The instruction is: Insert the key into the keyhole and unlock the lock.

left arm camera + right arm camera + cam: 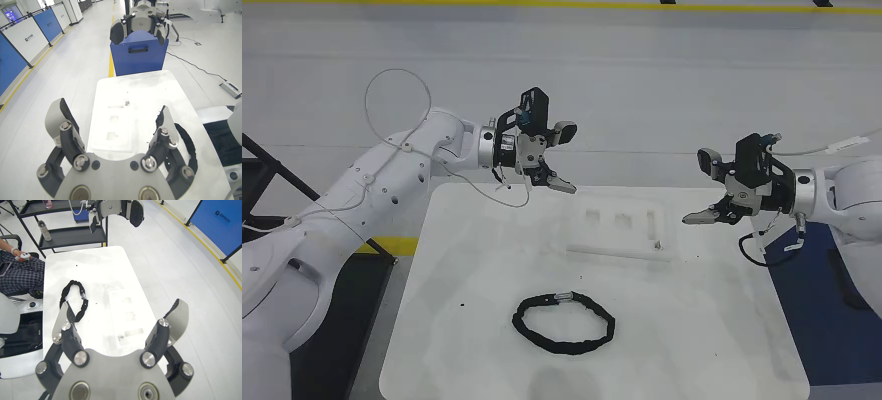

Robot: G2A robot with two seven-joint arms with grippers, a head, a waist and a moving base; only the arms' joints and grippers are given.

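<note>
Bench: white bench (462, 260) with rounded corners, carrying everything.
Tray: shallow white foam tray (592, 240) with rectangular cut-outs, lying toward the far side of the bench.
Lock: black fabric-sleeved chain lock (562, 347), closed in a loop on the near side, well apart from the tray. It is probably heavy and floppy, so take hold at the stiff silver lock barrel (564, 296).
Left hand: left hand (567, 158) is spread and empty, high above the bench's far edge, near the tray's left end.
Right hand: right hand (700, 188) is spread and empty, just beyond the tray's right end.
Key: small silver key (656, 243) at the tray's right end. It looks light, thin and likely slippery, so pinch its head flat.
</note>
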